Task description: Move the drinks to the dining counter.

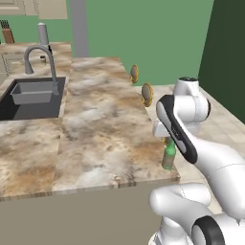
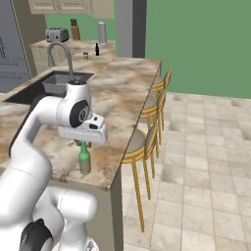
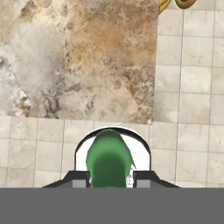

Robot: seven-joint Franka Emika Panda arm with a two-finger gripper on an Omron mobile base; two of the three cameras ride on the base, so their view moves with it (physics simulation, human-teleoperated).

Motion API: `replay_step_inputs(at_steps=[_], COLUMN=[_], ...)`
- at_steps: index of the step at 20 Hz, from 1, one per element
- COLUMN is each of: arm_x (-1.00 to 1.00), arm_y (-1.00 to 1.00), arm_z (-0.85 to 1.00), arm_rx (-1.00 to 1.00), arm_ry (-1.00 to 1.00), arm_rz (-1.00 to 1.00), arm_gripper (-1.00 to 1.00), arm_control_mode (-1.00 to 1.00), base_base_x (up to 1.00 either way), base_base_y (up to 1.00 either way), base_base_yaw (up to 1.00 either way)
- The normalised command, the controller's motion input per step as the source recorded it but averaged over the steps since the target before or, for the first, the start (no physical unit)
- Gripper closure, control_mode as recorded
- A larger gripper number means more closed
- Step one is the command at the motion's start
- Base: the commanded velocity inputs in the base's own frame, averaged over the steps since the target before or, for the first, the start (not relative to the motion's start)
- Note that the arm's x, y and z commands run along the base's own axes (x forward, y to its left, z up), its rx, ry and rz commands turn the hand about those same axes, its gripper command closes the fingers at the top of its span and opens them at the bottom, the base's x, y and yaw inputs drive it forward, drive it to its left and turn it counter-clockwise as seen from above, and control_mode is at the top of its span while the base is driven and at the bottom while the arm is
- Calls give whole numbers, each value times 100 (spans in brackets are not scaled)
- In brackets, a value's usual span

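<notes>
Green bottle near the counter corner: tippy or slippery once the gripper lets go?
The green bottle is tall and slim on a narrow base, so probably tippy. It hangs in the gripper near the dining counter edge; a nudge could drop it. Smooth glass look suggests slippery, rigid.

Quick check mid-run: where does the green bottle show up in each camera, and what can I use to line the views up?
Left base view: green bottle, lower right, at the dining counter's near corner, beside the arm.
Right base view: bottle, lower left, under the gripper.
Hand view: bottle, bottom centre, between the fingertips.
Shared landmark: that counter corner.
</notes>
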Motion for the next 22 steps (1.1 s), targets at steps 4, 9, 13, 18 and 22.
replay_step_inputs(at_steps=[4, 9, 13, 18, 22], arm_x=[73, 62, 68, 61, 59], arm_y=[-2, -1, -3, -18, -15], arm_z=[0, 0, 0, 0, -5], arm_rx=[0, 0, 0, 0, 0], arm_ry=[-3, 0, 0, -1, -1], arm_rz=[0, 0, 0, 0, 0], arm_gripper=[100, 100, 100, 100, 100], arm_control_mode=[-100, -100, -100, -100, -100], base_base_x=[0, 0, 0, 0, 0], base_base_y=[0, 0, 0, 0, 0], base_base_yaw=[0, 0, 0, 0, 0])
